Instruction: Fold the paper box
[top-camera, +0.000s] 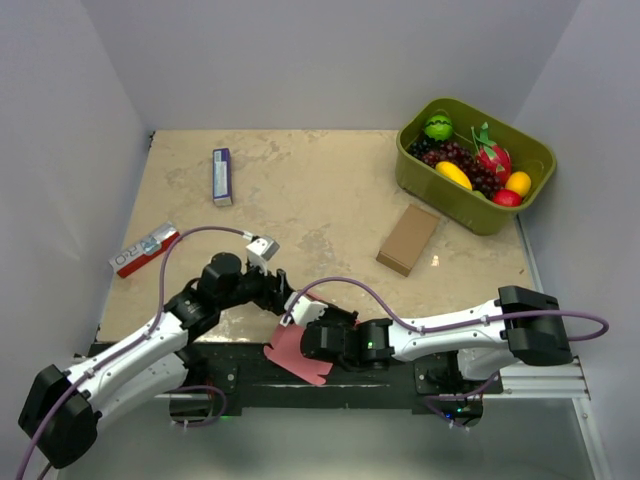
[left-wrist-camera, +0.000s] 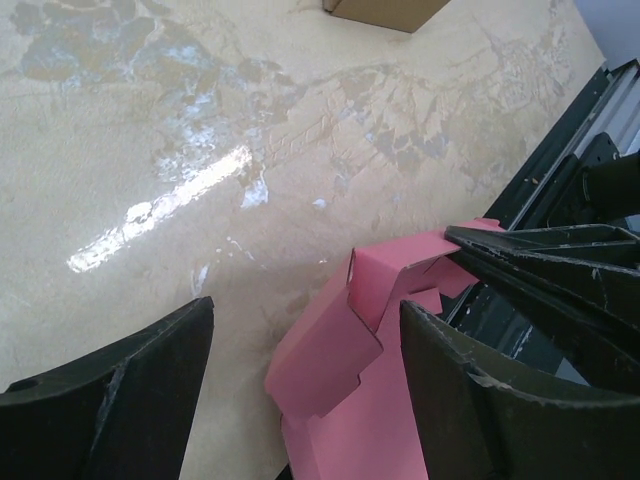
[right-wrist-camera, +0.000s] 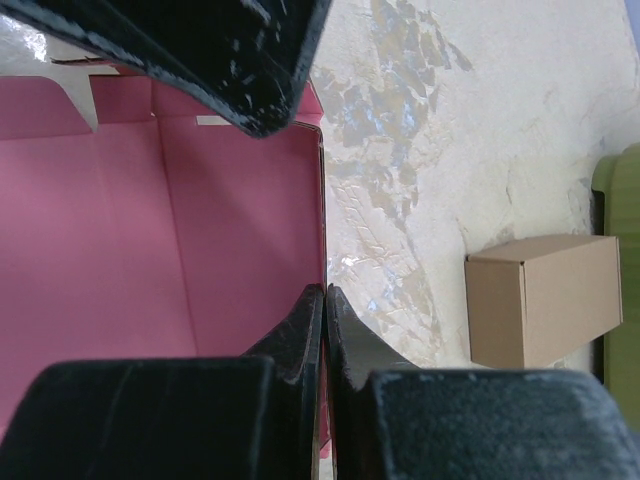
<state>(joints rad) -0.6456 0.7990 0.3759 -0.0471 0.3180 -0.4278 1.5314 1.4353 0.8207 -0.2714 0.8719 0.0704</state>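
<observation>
Overhanging the table (top-camera: 330, 210) edge, the paper box (right-wrist-camera: 150, 250) is pinched by right claw (right-wrist-camera: 324, 300).

The 2 arms bend low and inward; left tool (left-wrist-camera: 305, 320) spread wide, right tool (right-wrist-camera: 324, 298) pinched closed beside it.

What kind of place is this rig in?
Probably a lab test cell for robot data collection: blank white walls boxing in the table, two arms bolted at its edge, and staged props like a bin of fruit.
</observation>
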